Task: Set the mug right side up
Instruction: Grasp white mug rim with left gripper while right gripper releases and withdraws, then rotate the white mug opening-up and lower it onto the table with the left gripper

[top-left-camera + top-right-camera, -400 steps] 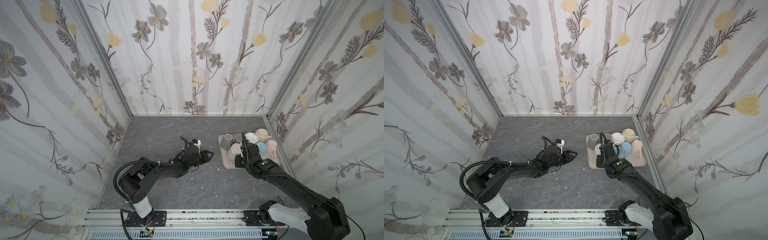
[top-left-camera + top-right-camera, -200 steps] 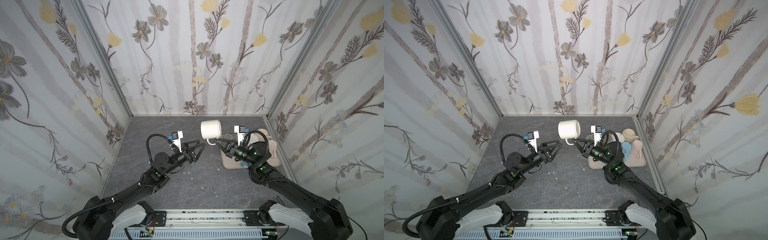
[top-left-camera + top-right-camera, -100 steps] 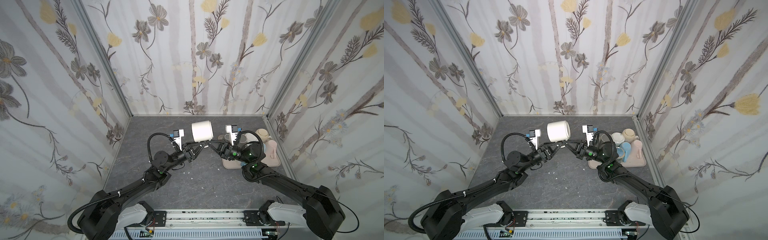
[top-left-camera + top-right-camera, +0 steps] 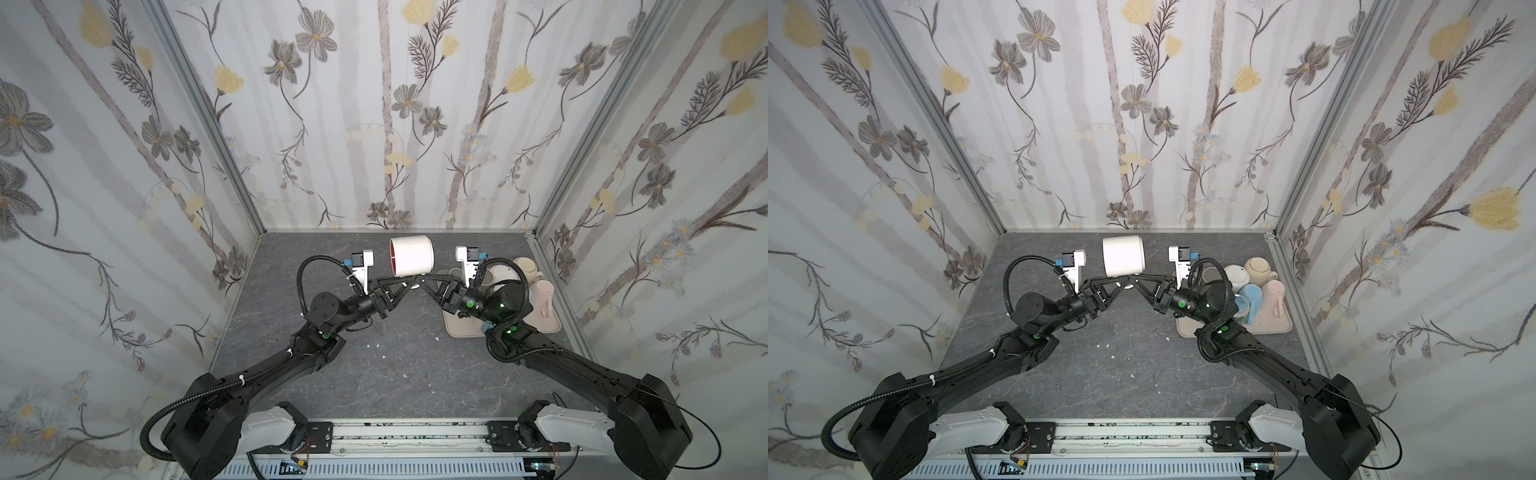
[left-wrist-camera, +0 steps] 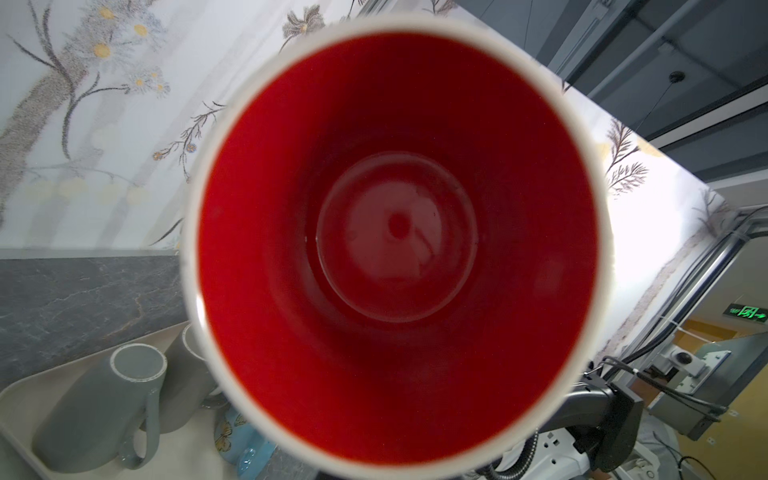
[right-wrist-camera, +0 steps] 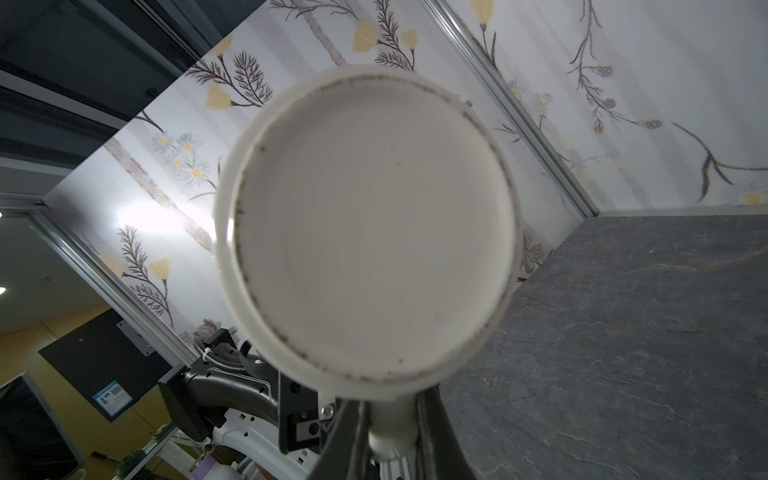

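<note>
Two tools meet under the mug [image 4: 411,255], sideways in the air over the table [image 4: 374,374]: left tool [image 4: 408,283] clamped on its handle [image 6: 390,440], right tool [image 4: 420,280] flanking it (grip unclear). A weak pinch could let it swing or drop

Pale floral wallpaper walls [image 4: 374,124] close in three sides, met by aluminium corner posts [image 4: 212,124], over a dark grey marbled bench [image 4: 374,374]. Beyond glows what looks like a green exit sign [image 5: 750,311].
</note>
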{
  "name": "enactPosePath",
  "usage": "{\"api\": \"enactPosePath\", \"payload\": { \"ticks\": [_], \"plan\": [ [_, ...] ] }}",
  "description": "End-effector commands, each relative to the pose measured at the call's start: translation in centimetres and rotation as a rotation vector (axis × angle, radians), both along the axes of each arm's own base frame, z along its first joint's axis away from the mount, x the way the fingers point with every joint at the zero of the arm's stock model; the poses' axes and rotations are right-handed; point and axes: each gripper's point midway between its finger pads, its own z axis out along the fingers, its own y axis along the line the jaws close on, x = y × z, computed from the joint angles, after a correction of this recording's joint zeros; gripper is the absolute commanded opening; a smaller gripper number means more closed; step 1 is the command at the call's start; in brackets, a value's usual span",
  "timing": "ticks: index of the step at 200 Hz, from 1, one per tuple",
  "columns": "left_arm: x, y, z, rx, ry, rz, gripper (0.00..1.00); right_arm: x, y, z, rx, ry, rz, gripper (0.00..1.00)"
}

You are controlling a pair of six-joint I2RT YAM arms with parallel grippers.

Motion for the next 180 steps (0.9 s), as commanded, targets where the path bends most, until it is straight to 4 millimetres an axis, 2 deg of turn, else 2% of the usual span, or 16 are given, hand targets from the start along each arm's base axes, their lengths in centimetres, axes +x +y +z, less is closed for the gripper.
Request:
{"api": "enactPosePath", "payload": {
  "ticks": [1,19,48,52,58,62,87,125,141,146,149,161,180],
  "plan": [
    [1.0,-0.4,-1.6,0.162,-0.059,0.044,0.00,1.3,-0.9,-0.8,-0.108,-0.038,-0.109,0.31],
    [2.9,0.2,-2.3,0.263,-0.072,0.146,0.00,2.8,-2.7,-1.9,-0.180,-0.003,-0.208,0.39],
    [5.6,0.6,-3.4,0.516,-0.174,0.195,0.00,4.8,-6.3,-3.7,-0.263,0.073,-0.344,0.49],
    [6.0,0.7,-3.6,0.546,-0.185,0.194,0.00,5.2,-6.8,-2.7,-0.260,0.068,-0.369,0.50],
    [6.5,1.1,-3.5,0.580,-0.208,0.202,0.00,5.8,-7.7,-3.4,-0.284,0.098,-0.400,0.51],
    [7.4,1.3,-4.4,0.614,-0.211,0.201,0.00,6.2,-8.2,-4.0,-0.304,0.123,-0.416,0.51],
    [9.9,3.3,-6.4,0.727,-0.306,0.211,0.00,7.9,-11.1,-8.0,-0.436,0.250,-0.484,0.51],
    [11.9,6.2,-8.2,0.842,-0.419,0.074,0.00,7.9,-13.3,-13.3,-0.669,0.352,-0.540,0.54],
    [13.8,8.2,-9.1,0.929,-0.417,0.077,0.00,7.8,-14.5,-15.1,-0.755,0.377,-0.576,0.55],
    [14.2,8.7,-10.0,0.959,-0.407,0.062,0.00,7.7,-14.8,-15.6,-0.779,0.386,-0.584,0.55],
    [14.7,9.0,-9.5,0.971,-0.422,0.066,0.00,7.6,-15.0,-15.8,-0.791,0.390,-0.587,0.55],
    [15.6,9.8,-10.9,1.042,-0.421,0.036,0.00,7.4,-15.4,-16.7,-0.835,0.401,-0.592,0.55],
    [17.3,10.9,-14.3,1.184,-0.389,-0.018,0.00,7.1,-16.2,-17.7,-0.893,0.419,-0.606,0.55]
  ]
}}
